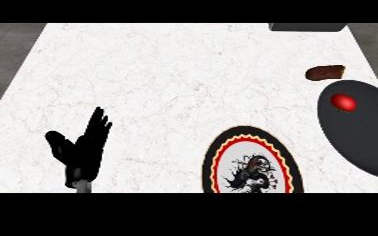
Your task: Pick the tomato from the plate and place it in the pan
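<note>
A red tomato (343, 102) lies in the dark pan (354, 130) at the right edge of the counter. The plate (221, 155), black-rimmed with a red and yellow ring and a dark figure on white, sits at the lower middle with nothing on it. My left hand (80, 147) rests open at the lower left, fingers up, far from both. My right hand does not show.
A brown handle-like piece (325, 72) lies just above the pan. A dark block (306, 26) sits at the counter's far right edge. The white marble counter (170, 70) stretches wide between the hand and the plate.
</note>
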You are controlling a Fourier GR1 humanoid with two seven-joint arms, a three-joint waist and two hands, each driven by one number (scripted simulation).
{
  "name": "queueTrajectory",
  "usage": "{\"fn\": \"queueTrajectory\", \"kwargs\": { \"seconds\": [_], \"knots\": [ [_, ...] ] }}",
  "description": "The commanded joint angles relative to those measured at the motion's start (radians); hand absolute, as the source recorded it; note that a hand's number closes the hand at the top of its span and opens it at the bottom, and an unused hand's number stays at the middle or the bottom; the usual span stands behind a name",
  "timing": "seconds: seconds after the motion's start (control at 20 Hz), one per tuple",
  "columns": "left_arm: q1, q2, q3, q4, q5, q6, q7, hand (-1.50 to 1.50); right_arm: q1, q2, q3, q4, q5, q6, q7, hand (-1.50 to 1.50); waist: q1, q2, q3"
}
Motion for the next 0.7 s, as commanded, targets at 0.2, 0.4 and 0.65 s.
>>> {"fn": "queueTrajectory", "kwargs": {
  "seconds": [0.2,0.4,0.65],
  "knots": [
    [0.018,0.017,0.026,0.001,0.017,-0.02,-0.017,0.0,0.143,-0.076,0.011,-0.05,-0.033,0.304,-0.179,-1.5,-0.017,-0.005,-0.001],
    [0.035,0.013,0.023,-0.023,0.022,-0.012,0.01,0.0,0.185,-0.091,-0.004,-0.078,-0.076,0.311,-0.164,-1.5,-0.018,-0.01,-0.002],
    [-0.01,-0.009,0.008,-0.025,0.0,0.025,0.037,0.0,0.265,-0.038,0.015,-0.114,-0.089,0.247,-0.203,-1.5,-0.021,-0.007,-0.001]
  ]
}}
